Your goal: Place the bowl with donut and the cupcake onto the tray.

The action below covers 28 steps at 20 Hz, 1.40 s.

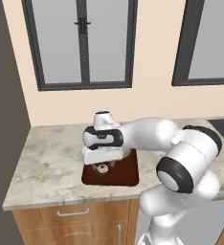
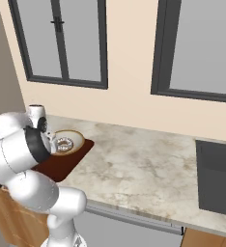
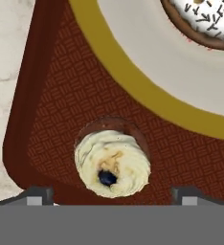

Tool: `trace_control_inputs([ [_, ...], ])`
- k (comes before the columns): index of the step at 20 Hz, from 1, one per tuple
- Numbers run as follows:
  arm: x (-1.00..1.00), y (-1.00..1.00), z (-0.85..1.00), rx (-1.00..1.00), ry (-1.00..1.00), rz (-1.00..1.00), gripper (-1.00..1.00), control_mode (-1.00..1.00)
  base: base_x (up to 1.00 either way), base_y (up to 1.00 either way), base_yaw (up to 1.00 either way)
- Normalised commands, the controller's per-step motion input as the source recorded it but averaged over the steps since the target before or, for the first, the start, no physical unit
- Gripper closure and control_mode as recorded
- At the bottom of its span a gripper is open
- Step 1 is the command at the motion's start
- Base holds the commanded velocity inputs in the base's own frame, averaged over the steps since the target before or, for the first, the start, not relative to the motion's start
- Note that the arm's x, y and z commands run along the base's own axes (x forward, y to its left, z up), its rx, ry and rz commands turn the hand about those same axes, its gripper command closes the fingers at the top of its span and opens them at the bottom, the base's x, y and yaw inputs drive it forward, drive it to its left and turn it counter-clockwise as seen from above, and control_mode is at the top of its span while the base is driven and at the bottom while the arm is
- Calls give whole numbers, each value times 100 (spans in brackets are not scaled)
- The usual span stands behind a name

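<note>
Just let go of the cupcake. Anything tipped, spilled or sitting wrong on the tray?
Nothing stands out. The cupcake stands upright on the tray, beside the bowl and apart from it. The donut lies inside the bowl. The gripper is open around the cupcake.

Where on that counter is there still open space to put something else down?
The marble counter lies bare between the tray and the black sink, and left of the tray up to the wall. The tray itself is crowded: the bowl with the donut and the cupcake sit close together.
</note>
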Motion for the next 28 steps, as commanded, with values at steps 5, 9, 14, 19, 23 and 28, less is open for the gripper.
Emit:
trace_control_inputs([
  [5,-62,-28,54,10,-1,-2,-100,-100,0,0,0],
  [9,-61,-34,52,6,-3,-1,-100,-100,0,0,0],
  [14,-54,-47,48,0,-1,-2,-100,-100,0,0,0],
  [19,-45,-61,35,0,-2,-3,-100,-100,0,0,0],
  [23,-45,-68,27,0,-2,-5,-100,-100,0,0,0],
  [28,-41,-52,19,0,-5,-6,-100,-100,0,0,0],
])
